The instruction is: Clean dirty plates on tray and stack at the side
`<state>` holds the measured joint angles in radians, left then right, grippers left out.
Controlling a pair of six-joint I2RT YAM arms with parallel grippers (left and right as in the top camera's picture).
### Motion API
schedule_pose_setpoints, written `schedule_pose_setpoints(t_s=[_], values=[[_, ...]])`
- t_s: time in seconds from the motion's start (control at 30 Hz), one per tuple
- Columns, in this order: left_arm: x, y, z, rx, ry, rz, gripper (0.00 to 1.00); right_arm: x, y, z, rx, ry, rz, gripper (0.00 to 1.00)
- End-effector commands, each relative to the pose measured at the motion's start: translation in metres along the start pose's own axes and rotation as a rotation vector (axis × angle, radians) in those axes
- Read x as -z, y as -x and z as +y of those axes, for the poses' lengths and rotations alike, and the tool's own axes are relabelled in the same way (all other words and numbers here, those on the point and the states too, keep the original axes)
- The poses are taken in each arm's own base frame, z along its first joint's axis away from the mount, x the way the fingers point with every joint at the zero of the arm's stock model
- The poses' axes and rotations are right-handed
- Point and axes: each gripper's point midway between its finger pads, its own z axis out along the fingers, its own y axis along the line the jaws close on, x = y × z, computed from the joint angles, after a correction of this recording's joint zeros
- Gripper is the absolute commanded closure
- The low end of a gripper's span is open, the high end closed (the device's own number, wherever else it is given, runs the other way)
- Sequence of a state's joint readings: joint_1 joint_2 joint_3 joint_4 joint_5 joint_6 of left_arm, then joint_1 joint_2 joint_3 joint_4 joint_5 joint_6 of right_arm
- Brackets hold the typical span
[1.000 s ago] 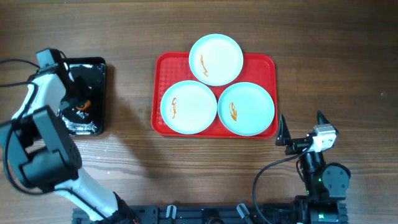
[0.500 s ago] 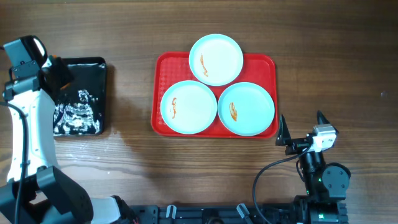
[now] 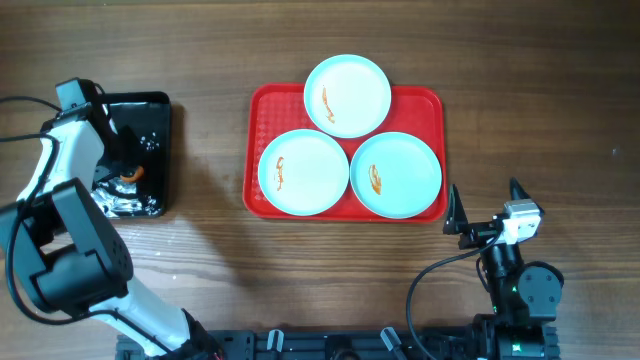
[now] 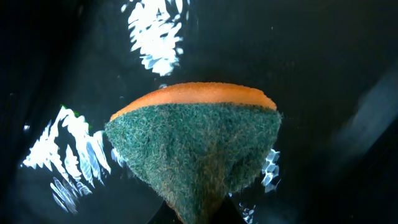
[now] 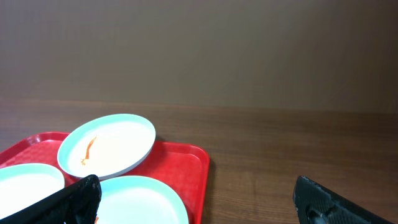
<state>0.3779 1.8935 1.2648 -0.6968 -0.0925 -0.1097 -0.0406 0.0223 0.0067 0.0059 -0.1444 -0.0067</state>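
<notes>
Three pale plates lie on the red tray [image 3: 426,108]: a back one [image 3: 347,95], a front left one [image 3: 303,172] and a front right one [image 3: 396,175], each with an orange-red smear. My left gripper [image 3: 124,168] is over the black tray [image 3: 152,110] at the far left. It is shut on a sponge [image 4: 193,143] with a green scouring face and an orange edge, also seen from overhead [image 3: 132,174]. My right gripper [image 3: 485,212] is open and empty just off the red tray's front right corner. The right wrist view shows the back plate [image 5: 106,143] and tray [image 5: 189,163].
The black tray's surface [image 4: 323,62] is wet, with white patches of reflected light. Bare wooden table lies between the two trays and to the right of the red tray [image 5: 298,143].
Half a second ago the left arm was lifted off to the black tray's left edge. Now it is back down over the tray with the sponge. The right arm and the plates have not moved.
</notes>
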Motion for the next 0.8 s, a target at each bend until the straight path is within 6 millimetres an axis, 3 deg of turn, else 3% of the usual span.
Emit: schedule_pose_setpoints(t_s=[0.0, 0.2, 0.3, 0.4, 0.6, 0.67, 0.77], values=[[0.052, 0.035, 0.006, 0.018, 0.011, -0.167, 0.96, 0.0, 0.0, -0.001, 0.017, -0.01, 0.001, 0.0], [0.107, 0.058, -0.003, 0.028, -0.073, -0.337, 0.96, 0.0, -0.001, -0.001, 0.017, -0.01, 0.001, 0.0], [0.111, 0.058, -0.004, 0.026, -0.086, -0.342, 0.96, 0.0, -0.001, -0.001, 0.017, -0.01, 0.001, 0.0], [0.091, 0.045, -0.005, 0.022, -0.08, -0.286, 0.96, 0.0, -0.001, -0.001, 0.017, -0.01, 0.001, 0.0], [0.007, -0.011, -0.002, 0.004, -0.041, -0.07, 0.96, 0.0, -0.001, -0.001, 0.017, -0.01, 0.001, 0.0], [0.004, -0.013, -0.002, 0.003, -0.039, -0.06, 0.96, 0.0, -0.001, -0.001, 0.017, -0.01, 0.001, 0.0], [0.027, 0.005, -0.003, 0.008, -0.05, -0.123, 0.96, 0.0, 0.0, -0.001, 0.017, -0.01, 0.001, 0.0]])
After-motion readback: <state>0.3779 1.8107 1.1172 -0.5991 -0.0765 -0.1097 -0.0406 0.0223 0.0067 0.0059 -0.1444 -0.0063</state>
